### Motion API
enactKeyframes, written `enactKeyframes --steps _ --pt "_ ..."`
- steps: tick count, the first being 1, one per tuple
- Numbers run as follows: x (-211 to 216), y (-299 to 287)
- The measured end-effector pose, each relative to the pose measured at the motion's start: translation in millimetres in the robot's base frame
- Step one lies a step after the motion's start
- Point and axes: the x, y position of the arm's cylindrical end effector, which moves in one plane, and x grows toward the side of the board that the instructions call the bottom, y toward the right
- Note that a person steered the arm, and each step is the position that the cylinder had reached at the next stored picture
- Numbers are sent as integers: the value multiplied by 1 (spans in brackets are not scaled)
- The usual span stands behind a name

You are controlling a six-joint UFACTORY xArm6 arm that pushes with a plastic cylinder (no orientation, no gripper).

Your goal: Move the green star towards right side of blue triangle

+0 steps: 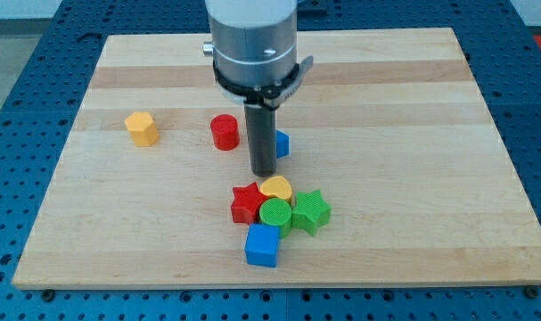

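The one green star (312, 211) sits low on the wooden board (413, 178), at the right end of a tight cluster, touching a green cylinder (275, 215). A yellow heart (276, 188) and a red star (246, 202) complete the cluster, with a blue cube (262, 245) just below. My tip (264, 172) stands just above the heart; it is a bare rod, grasping nothing. Behind the rod, one blue triangle (282, 144) peeks out. A red cylinder (225, 132) and a yellow block (142, 128) lie further left.
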Motion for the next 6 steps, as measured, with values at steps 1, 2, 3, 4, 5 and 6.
enactKeyframes --steps 1,2,3,4,5,6 --pt "-20 2" --pt "-10 5" --pt "-8 69" --pt "6 120" --pt "55 129" --pt "102 107"
